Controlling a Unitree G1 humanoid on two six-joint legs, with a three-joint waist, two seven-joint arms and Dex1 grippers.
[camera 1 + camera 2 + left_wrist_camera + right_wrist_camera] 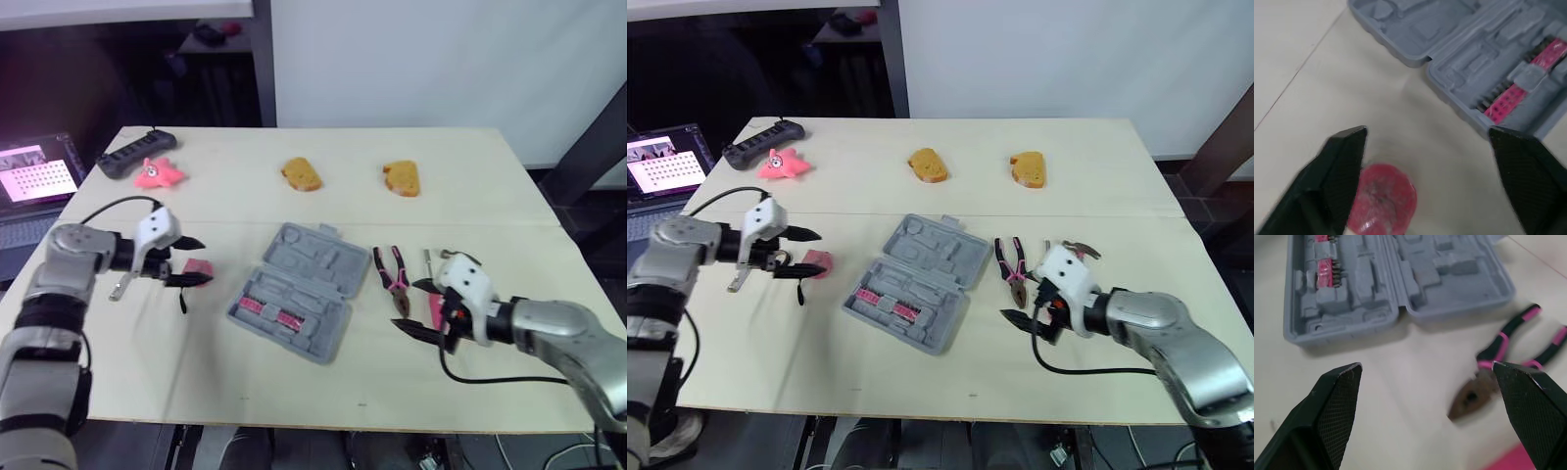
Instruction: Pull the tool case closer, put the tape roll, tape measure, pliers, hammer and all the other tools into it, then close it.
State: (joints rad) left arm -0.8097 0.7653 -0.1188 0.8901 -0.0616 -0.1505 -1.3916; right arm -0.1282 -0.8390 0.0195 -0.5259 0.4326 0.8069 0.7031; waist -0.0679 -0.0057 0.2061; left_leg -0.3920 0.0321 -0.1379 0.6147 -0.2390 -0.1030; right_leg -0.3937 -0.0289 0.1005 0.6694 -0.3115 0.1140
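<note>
Hovering wide: left fingers [1342, 161] by pink tape roll [1383, 198] | right fingers [1332, 406] by pink-handled pliers [392, 277] | grey plastic case [299, 294] open

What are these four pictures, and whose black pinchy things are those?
They belong to a robot with two arms. Two pictures come from cameras in its head, looking down at a table. The other two come from small cameras on its wrists, so you see each hand's two black fingers up close.

The left hand is open, right beside a pink tape roll. The right hand is open too, close to the pink-handled pliers. Neither hand is holding anything.

Between the hands lies an open grey tool case. Farther back on the table are two bread-like toys, a pink toy and a long black gadget.
</note>
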